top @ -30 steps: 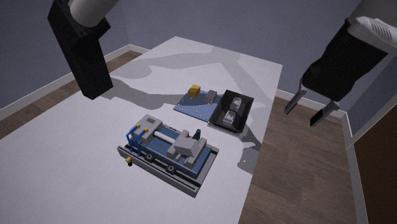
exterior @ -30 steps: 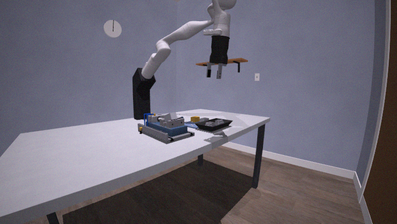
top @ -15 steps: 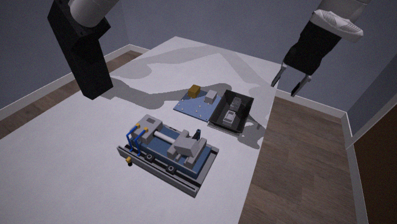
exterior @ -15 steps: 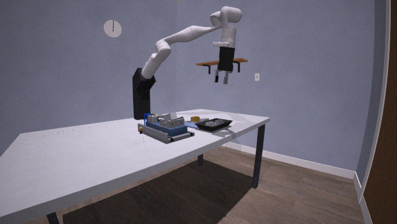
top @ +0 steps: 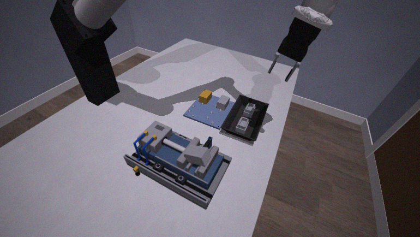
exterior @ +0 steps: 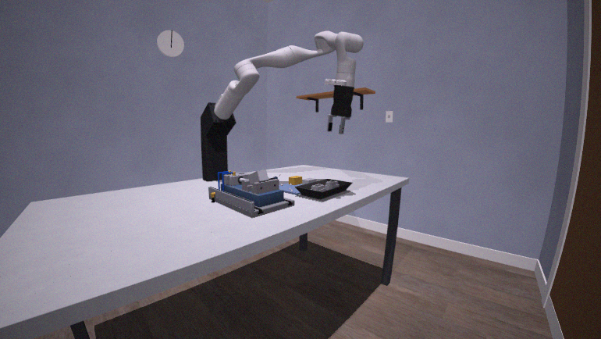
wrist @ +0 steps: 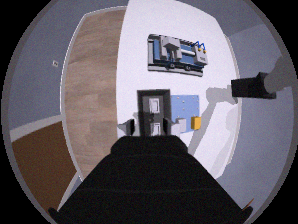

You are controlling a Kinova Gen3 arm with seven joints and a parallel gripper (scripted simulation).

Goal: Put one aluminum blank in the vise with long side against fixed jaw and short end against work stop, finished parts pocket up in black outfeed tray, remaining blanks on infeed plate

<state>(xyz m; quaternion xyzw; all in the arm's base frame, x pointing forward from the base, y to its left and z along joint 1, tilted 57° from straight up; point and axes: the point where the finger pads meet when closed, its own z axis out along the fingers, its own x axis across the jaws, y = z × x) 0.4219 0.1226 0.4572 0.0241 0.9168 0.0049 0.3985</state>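
Observation:
My gripper [top: 283,72] hangs open and empty high above the table's far right edge, beyond the black outfeed tray [top: 245,117]; it also shows in the exterior view [exterior: 336,125]. Two pocketed finished parts [top: 249,109] [top: 242,123] lie in the tray. A yellow brass blank [top: 205,96] and a gray blank [top: 222,102] sit on the blue pinned infeed plate [top: 207,113]. The vise [top: 176,154] stands in front, with a gray block [top: 197,155] lying tilted by the jaw at its right end. In the wrist view the tray [wrist: 153,108] lies below my fingers.
The arm's black base column [top: 85,55] stands at the back left of the table. The table's right edge [top: 279,141] drops to a wooden floor. A wooden wall shelf [exterior: 334,94] hangs behind the gripper.

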